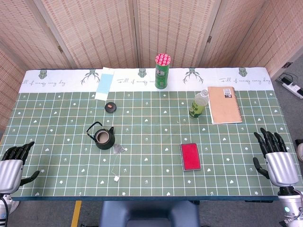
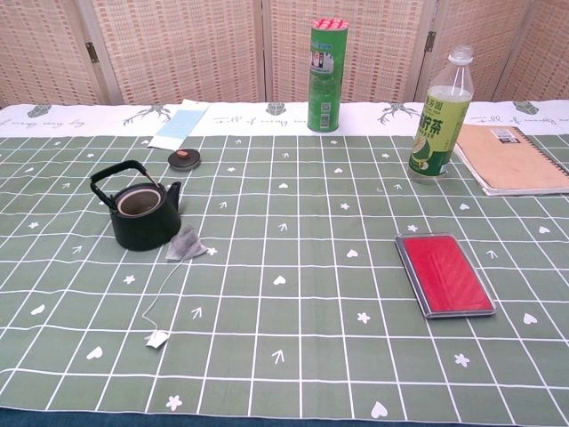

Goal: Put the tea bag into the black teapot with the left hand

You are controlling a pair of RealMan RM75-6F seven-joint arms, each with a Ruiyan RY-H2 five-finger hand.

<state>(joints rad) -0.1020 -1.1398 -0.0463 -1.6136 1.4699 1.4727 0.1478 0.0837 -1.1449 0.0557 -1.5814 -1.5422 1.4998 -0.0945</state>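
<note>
Tea bag [image 1: 119, 150] lies just beside the lidless black teapot [image 1: 104, 138], ready for loading. Left hand [image 1: 13, 163] and right hand [image 1: 274, 158] rest released at the table edges, grasping nothing.

Left hand [image 1: 13, 165], right hand [image 1: 277, 158], fingers apart

One black teapot [image 1: 104, 137] sits open, with one tea bag [image 1: 118, 150] at its 4 o'clock and one round lid [image 1: 111, 107] at its 12 o'clock. Also here: one green canister [image 1: 162, 71], one green tea bottle [image 1: 199, 104], one spiral notebook [image 1: 224, 104], one red case [image 1: 190, 156], one blue sheet [image 1: 104, 83] (pale, at the far edge), and two hands: left hand [image 1: 13, 165], right hand [image 1: 277, 158].
</note>
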